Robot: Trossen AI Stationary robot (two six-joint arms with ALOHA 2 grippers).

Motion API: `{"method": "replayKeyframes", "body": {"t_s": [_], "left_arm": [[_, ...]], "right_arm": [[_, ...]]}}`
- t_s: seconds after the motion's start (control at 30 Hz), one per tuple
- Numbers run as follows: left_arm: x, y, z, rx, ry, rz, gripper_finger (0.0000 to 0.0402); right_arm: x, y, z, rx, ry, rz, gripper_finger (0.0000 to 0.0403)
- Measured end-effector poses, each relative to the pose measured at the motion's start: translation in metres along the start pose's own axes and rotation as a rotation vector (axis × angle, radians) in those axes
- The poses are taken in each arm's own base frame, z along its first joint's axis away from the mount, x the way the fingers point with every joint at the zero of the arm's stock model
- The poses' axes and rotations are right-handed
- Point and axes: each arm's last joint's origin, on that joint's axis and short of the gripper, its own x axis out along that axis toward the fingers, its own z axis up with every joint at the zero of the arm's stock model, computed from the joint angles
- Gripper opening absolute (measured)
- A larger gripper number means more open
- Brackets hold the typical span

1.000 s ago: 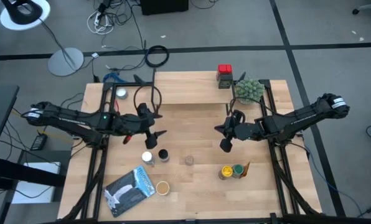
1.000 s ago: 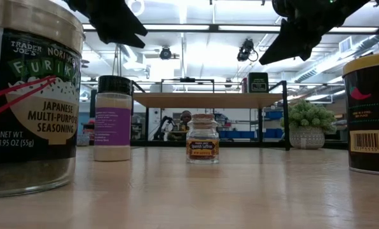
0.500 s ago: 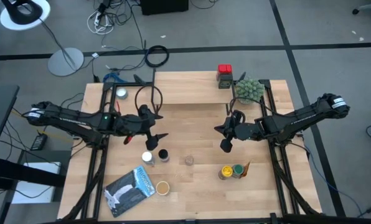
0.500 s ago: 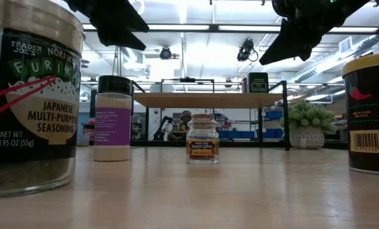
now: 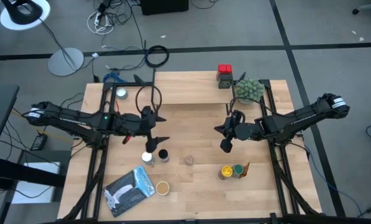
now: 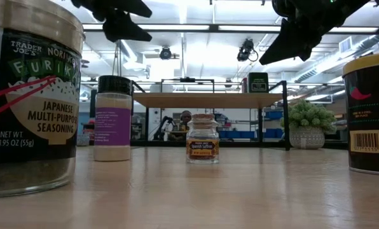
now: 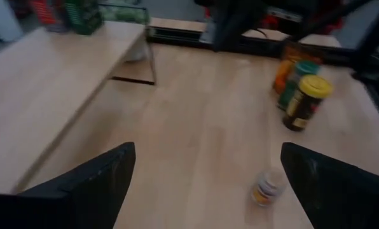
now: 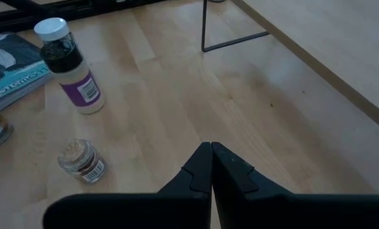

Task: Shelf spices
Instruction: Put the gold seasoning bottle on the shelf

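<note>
The left gripper [image 5: 159, 137] is held above the tabletop [image 5: 198, 186], left of centre, with its fingers [image 7: 94, 184] spread wide and nothing between them. Just near of it, a white-capped jar [image 5: 147, 157] and a black-lidded jar [image 5: 163, 155] are seen standing side by side. The right gripper [image 5: 225, 146] is held above the tabletop right of centre, its fingers [image 8: 202, 168] pressed together and empty.

The shelf [image 5: 185, 89], a light wood board on black legs, is located along the far edge of the tabletop. A red-lidded tin [image 5: 225, 70] and a darker tin beside it are seen on its right end, next to a fuzzy green plant [image 5: 249, 90]. A small item at its left end cannot be identified.

A small glass jar [image 5: 189, 160] is placed at the centre of the tabletop. A yellow-lidded jar [image 5: 226, 171] and a green-lidded jar [image 5: 238, 169] are touching at the near right. A tan-lidded jar [image 5: 163, 186] is set just beside a flat silver-blue book [image 5: 129, 190] at the near left.
</note>
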Motion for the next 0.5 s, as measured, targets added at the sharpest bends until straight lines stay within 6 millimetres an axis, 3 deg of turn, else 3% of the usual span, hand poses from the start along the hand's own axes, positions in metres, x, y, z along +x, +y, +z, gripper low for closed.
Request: {"method": "replayKeyframes", "body": {"t_s": [0.5], "left_arm": [[0.002,0.0,-0.011,0.014,0.112,-0.023,0.04]], "right_arm": [[0.0,0.0,0.0,0.0,0.0,0.0,0.0005]]}}
